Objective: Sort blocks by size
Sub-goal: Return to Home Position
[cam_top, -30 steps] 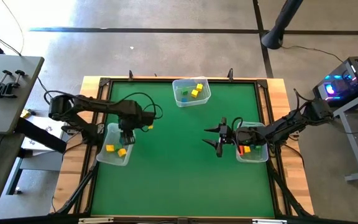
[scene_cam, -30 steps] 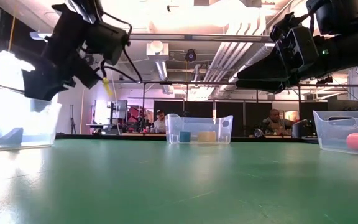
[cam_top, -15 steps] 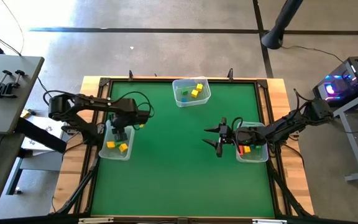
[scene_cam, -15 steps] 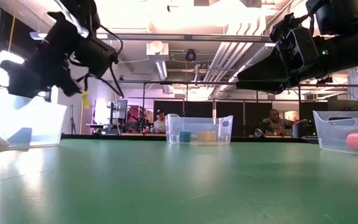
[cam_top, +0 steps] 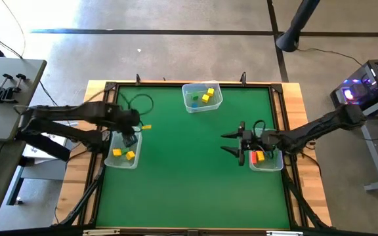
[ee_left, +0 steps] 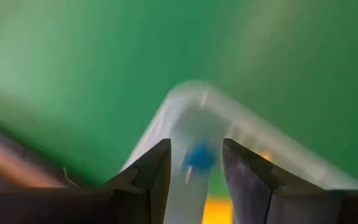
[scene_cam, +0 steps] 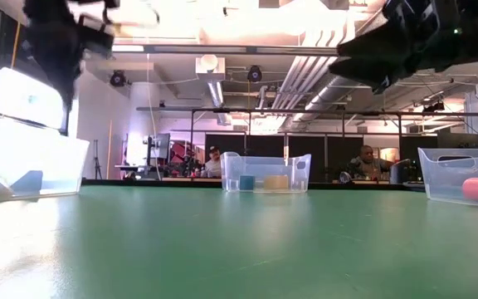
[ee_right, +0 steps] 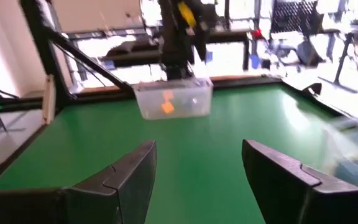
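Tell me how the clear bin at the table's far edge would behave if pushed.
The clear bin likely slides readily on the smooth green mat. It seems light, with thin see-through walls and only a few small blocks inside, so a push high on the wall might tip or flex it rather than move it.

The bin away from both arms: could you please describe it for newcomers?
On the green table, find the middle of the high view's top edge. The clear bin there, holding yellow cubes, stands alone; the side bins sit by the arms.
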`<act>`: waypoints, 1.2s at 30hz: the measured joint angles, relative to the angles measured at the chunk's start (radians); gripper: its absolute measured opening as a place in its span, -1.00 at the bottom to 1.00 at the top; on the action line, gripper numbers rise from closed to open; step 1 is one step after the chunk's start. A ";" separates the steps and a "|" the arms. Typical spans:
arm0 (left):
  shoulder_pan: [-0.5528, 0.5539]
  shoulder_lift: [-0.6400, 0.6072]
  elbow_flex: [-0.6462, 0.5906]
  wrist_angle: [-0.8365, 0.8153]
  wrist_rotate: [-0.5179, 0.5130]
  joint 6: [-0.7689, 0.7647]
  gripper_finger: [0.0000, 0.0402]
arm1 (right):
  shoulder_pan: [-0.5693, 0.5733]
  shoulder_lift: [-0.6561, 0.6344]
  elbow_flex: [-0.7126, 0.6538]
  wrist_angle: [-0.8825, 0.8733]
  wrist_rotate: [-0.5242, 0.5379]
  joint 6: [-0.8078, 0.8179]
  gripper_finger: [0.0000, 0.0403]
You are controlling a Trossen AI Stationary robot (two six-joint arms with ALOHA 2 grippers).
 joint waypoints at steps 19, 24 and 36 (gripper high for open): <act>0.147 -0.289 -0.283 1.017 0.130 0.421 -0.36 | -0.037 -0.684 0.000 -0.794 -0.037 0.156 0.16; 0.210 -0.417 -0.363 1.037 0.236 0.399 -0.36 | -0.037 -0.689 -0.021 -0.738 -0.210 0.141 0.16; 0.045 -0.715 -0.668 1.343 0.165 0.256 -0.45 | 0.040 -0.690 -0.172 -0.443 -0.080 0.175 0.16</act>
